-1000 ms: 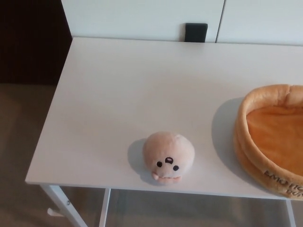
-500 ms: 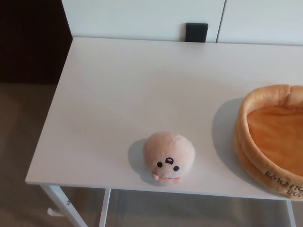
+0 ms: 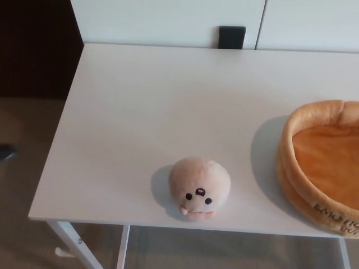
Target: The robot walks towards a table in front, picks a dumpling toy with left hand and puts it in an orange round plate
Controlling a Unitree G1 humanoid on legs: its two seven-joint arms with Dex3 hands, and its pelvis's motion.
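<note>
My left robot hand [image 3: 7, 152] barely shows: just a dark tip at the 9 o'clock edge of view, off the surface [image 3: 168, 106] and over the floor; can't tell if it's spread or closed. Right robot hand isn't in view. Dumpling toy [image 3: 200, 187] sits approx. 6 o'clock on the white surface, near the front edge, face twd me, nothing touching it. Orange round plate [image 3: 322, 162] is at 3-4 o'clock, soft padded rim, partly cut off by the frame, apart from the toy. Small black block [image 3: 232, 37] at 12 o'clock behind the surface, against a white wall.
</note>
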